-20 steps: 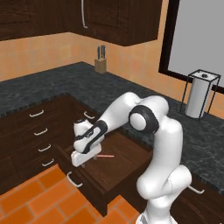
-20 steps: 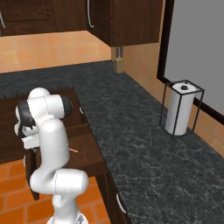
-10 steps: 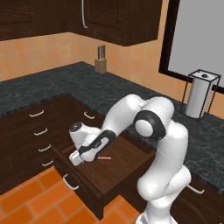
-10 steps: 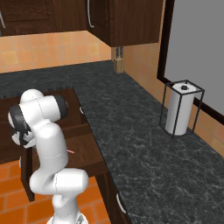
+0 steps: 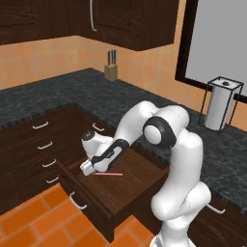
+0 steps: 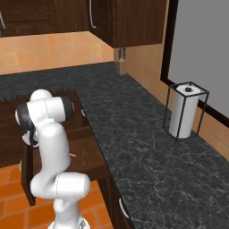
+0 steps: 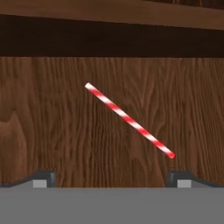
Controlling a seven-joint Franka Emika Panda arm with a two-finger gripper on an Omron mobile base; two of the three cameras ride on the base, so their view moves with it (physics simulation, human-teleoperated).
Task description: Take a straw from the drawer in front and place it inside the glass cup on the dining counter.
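Down inside the pulled-out drawer point(image 5: 126, 179), the claw point(image 5: 89, 167) hangs with its jaws spread wide and nothing between them. Seen from the hand, its two dark fingertips point(image 7: 44, 178) stand far apart at the lower corners, and the straw point(image 7: 129, 120) lies flat on the wooden drawer floor between and beyond them, slanted, untouched. From the left base camera the straw point(image 5: 108, 174) rests just beside the claw. Behind the drawer runs the black speckled tabletop point(image 5: 67, 91), with a knife block point(image 5: 111, 71) and a paper towel roll point(image 5: 216, 108) on it.
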